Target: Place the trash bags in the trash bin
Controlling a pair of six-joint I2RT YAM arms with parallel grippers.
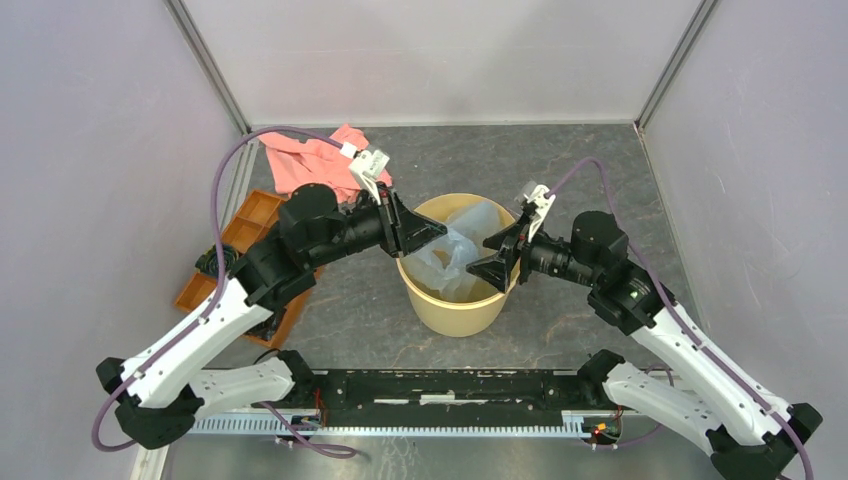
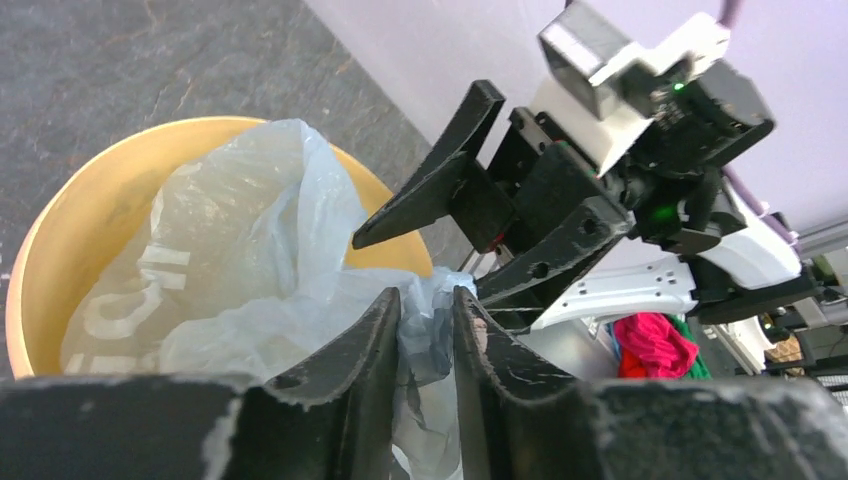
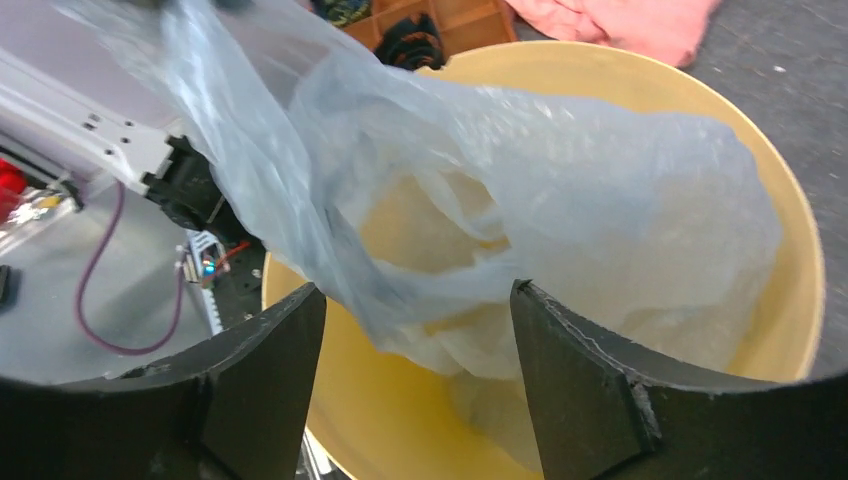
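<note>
The pale yellow trash bin (image 1: 455,310) stands at the table's middle between my two arms. A thin blue-grey trash bag (image 1: 462,245) lies crumpled inside it, with part of the film raised above the rim. My left gripper (image 1: 438,233) reaches over the bin's left rim. In the left wrist view it (image 2: 427,312) is shut on a bunched fold of the trash bag (image 2: 250,230). My right gripper (image 1: 488,257) hangs over the right rim, open. Its jaws (image 3: 415,295) stand wide apart, and a stretched band of the bag (image 3: 520,190) crosses just beyond them above the bin (image 3: 790,230).
A salmon-pink cloth (image 1: 310,160) lies at the back left. An orange compartmented tray (image 1: 245,230) sits under my left arm at the left edge. Enclosure walls close in the back and both sides. The arm bases and a black rail (image 1: 440,385) line the near edge.
</note>
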